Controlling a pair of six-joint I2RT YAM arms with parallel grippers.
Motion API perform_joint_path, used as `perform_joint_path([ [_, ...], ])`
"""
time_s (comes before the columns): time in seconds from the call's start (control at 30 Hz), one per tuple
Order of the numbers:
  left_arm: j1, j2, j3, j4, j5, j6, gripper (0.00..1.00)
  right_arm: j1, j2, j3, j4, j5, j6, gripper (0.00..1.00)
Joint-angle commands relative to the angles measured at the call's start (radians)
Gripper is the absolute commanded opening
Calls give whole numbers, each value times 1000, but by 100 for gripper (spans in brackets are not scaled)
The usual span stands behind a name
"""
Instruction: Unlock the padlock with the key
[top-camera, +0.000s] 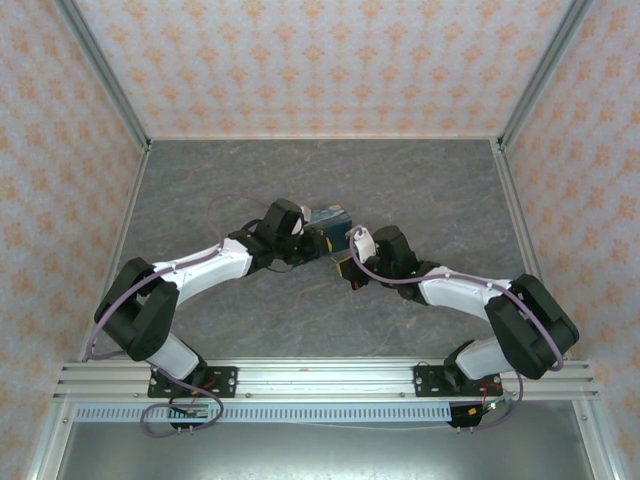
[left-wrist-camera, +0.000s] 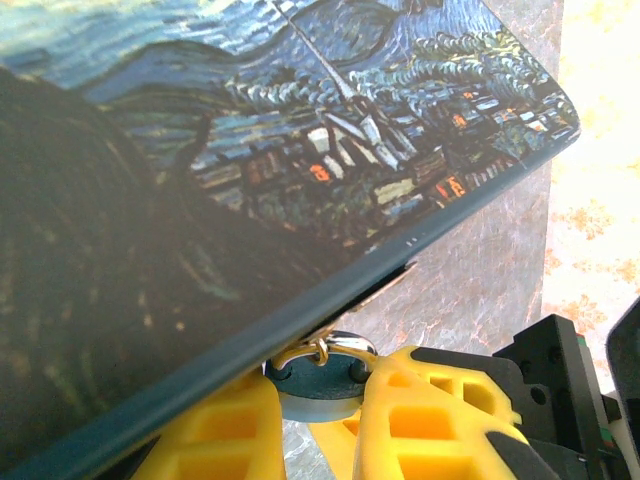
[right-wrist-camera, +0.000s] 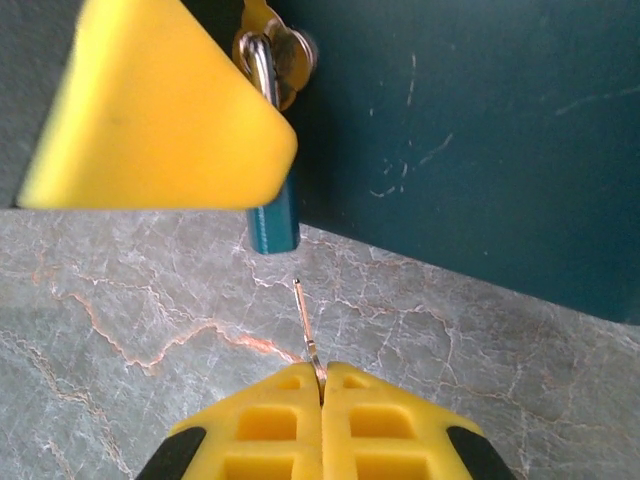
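The small teal padlock (left-wrist-camera: 318, 385) hangs by its silver shackle (left-wrist-camera: 345, 343) from a brass ring on the painted box (left-wrist-camera: 250, 150). My left gripper (left-wrist-camera: 318, 392) is shut on the padlock's body, one yellow finger on each side. In the right wrist view the padlock (right-wrist-camera: 273, 226) pokes out below the left gripper's yellow finger (right-wrist-camera: 150, 110). My right gripper (right-wrist-camera: 322, 385) is shut on the thin metal key (right-wrist-camera: 308, 325). The key's tip points up at the lock's underside, a small gap below it. From above, the left gripper (top-camera: 300, 240) and right gripper (top-camera: 352, 268) meet beside the box (top-camera: 330, 222).
The box's dark teal side (right-wrist-camera: 480, 130) stands just behind the padlock, with the brass hasp (right-wrist-camera: 285, 50) at its top edge. Grey marbled tabletop (top-camera: 300, 180) lies all round, closed in by patterned walls (top-camera: 60, 150).
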Motion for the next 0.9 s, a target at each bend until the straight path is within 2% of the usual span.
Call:
perform_joint_path([
  [0.0,-6,-43,27,4,-11,-2,11,7,6,-14,36,-4,4,0],
  [0.87,-6,-47,28,-6,-13,-5,11,19,-19,-41,150,11,39,0],
])
